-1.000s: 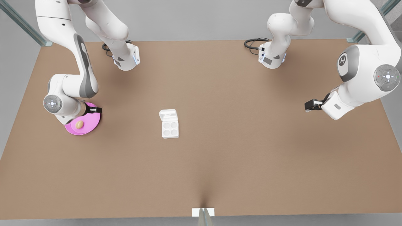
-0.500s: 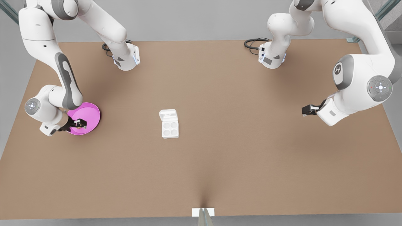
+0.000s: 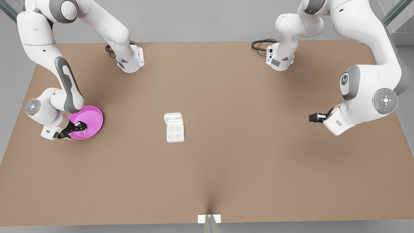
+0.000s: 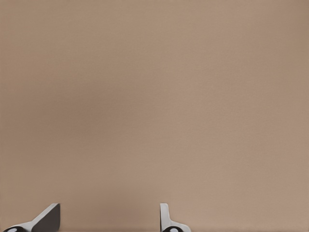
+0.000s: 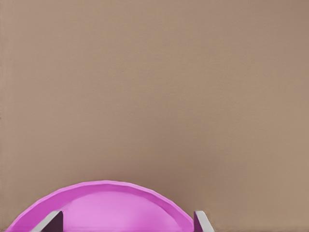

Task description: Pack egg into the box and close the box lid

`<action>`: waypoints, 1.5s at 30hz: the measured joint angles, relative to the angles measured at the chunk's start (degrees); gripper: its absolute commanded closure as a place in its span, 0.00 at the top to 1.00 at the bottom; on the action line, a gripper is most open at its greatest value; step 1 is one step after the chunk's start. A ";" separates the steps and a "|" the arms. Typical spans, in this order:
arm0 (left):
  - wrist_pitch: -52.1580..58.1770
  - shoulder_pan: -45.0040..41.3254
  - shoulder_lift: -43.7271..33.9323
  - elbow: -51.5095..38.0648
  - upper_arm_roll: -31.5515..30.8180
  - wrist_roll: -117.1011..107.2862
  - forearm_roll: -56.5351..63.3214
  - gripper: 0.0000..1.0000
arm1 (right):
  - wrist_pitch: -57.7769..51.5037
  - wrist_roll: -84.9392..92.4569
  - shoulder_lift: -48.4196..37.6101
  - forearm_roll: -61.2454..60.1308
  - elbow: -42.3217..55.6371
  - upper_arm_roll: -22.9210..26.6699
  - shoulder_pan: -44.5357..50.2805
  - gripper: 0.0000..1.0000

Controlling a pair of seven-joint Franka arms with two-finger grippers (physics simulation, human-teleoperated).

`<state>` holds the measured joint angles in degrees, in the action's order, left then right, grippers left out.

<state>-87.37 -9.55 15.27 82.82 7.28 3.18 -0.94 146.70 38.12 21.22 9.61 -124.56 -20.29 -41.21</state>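
Note:
The white box [image 3: 175, 132] sits mid-table with four round cups bare. Its box lid [image 3: 173, 118] lies open on the far side. The pink plate [image 3: 92, 119] is at the front view's left. My right gripper [image 3: 78, 127] is low over the plate where the egg lay, covering the egg. In the right wrist view the right gripper [image 5: 128, 218] is open, its fingertips wide apart over the plate [image 5: 111, 203]. My left gripper [image 3: 312, 117] waits at the front view's right above bare table, and in its wrist view the left gripper [image 4: 108, 216] is open and holds nothing.
Two arm bases [image 3: 129, 61] [image 3: 279, 60] with black cables stand at the table's far edge. A small white bracket [image 3: 209, 218] sits at the near edge. Brown table [image 3: 245, 145] stretches between box and left gripper.
The right gripper swung from the plate's far side down onto the egg's spot, then shifted slightly toward the front view's left. The left arm drifted a little lower and toward the box.

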 measured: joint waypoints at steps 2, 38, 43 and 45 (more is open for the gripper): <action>-0.04 -0.11 0.00 0.00 0.00 0.05 0.00 1.00 | -0.83 -1.87 0.00 0.03 -0.20 0.00 0.08 1.00; 0.45 -1.06 0.34 0.09 -0.33 1.05 -0.15 1.00 | 1.35 -23.49 -1.06 0.05 -6.91 -2.35 -1.21 1.00; 0.71 -1.17 0.38 0.09 -0.30 1.20 -0.19 1.00 | -0.38 -24.02 -1.16 0.02 -6.00 -2.31 -2.34 1.00; 0.76 -1.17 0.43 0.09 -0.31 1.25 -0.21 1.00 | -0.76 -24.14 -1.11 0.02 -5.25 -2.22 -2.53 1.00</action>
<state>-86.61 -10.73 15.70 82.91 6.97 4.43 -1.15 145.94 13.97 20.11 9.63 -129.81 -22.51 -43.74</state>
